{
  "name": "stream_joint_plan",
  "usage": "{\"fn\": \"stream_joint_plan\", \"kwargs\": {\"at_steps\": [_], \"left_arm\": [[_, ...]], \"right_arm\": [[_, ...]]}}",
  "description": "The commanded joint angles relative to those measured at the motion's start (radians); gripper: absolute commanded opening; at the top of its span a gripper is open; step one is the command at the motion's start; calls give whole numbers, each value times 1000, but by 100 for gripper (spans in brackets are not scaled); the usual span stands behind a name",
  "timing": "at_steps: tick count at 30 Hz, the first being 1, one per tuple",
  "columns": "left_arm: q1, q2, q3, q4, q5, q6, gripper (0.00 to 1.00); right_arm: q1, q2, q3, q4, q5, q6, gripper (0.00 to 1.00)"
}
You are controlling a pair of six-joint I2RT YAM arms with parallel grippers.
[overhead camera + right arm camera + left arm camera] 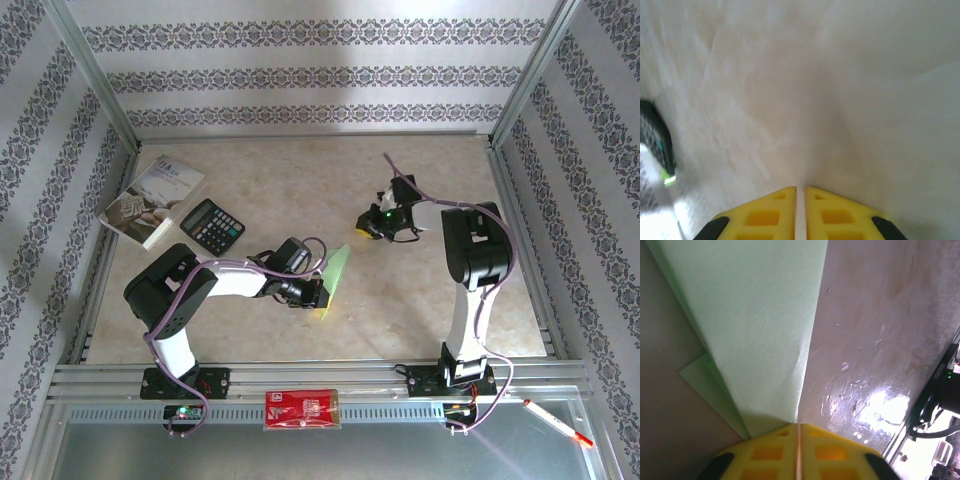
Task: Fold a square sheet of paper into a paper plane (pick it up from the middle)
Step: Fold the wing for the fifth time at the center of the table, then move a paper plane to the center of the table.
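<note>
Paper plane (337, 275): part-folded, near centre of table (300, 190), one end pinched in closed left gripper (798, 426). Right gripper (800, 189) nearly closed, empty, well apart. Grip along centre crease; avoid twisting thin paper.

The thin folded sheet of light green paper (336, 278) is showing one plain, pale tint, unprinted. The moulded plastic left fingers (775, 467) and right fingers (775, 206) are showing bright yellow with black corners. The smooth stone-look counter (300, 180) is showing mottled beige. The flat keypad calculator (212, 226) is showing black, the printed paper booklet (152, 198) grey-white, and the flat rectangular packet (301, 409) red. The wallpaper panels (300, 75) are carrying dark floral bands on white.
</note>
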Motion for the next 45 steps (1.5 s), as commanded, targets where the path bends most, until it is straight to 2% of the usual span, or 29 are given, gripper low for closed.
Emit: {"fn": "stream_joint_plan", "kwargs": {"at_steps": [1, 4, 7, 11, 13, 16, 18, 22, 27, 29, 35, 41, 45], "left_arm": [[-6, -41, 24, -94, -35, -23, 19], [1, -98, 51, -41, -20, -62, 32], [41, -167, 25, 29, -14, -108, 40], [167, -238, -84, 145, -48, -192, 43], [208, -227, -84, 120, -63, -187, 43], [220, -162, -14, 18, -93, -128, 41], [220, -116, 7, 19, -85, -128, 37], [219, -53, 38, -8, -79, -105, 35], [222, -84, 21, -58, -145, -76, 36], [228, -101, 4, -67, -169, -69, 36], [240, -124, -34, -52, -179, -72, 36], [240, -135, -48, -39, -172, -75, 36], [240, -144, -52, -47, -171, -67, 36]], "right_arm": [[-10, -161, -41, 21, 84, -41, 16], [21, -303, -156, 15, 120, -54, 21], [78, -432, -279, 2, 176, -59, 27], [198, -529, -400, 42, 224, -12, 35], [273, -530, -400, 50, 247, 7, 38], [342, -525, -407, 54, 307, 33, 42], [353, -527, -433, 84, 322, 56, 43], [420, -543, -461, 86, 393, 94, 64], [518, -528, -446, 33, 544, 141, 91], [549, -508, -426, 26, 585, 145, 98], [600, -412, -315, -89, 733, 143, 96], [638, -326, -212, -179, 851, 134, 83], [650, -296, -177, -215, 873, 127, 68]]}}
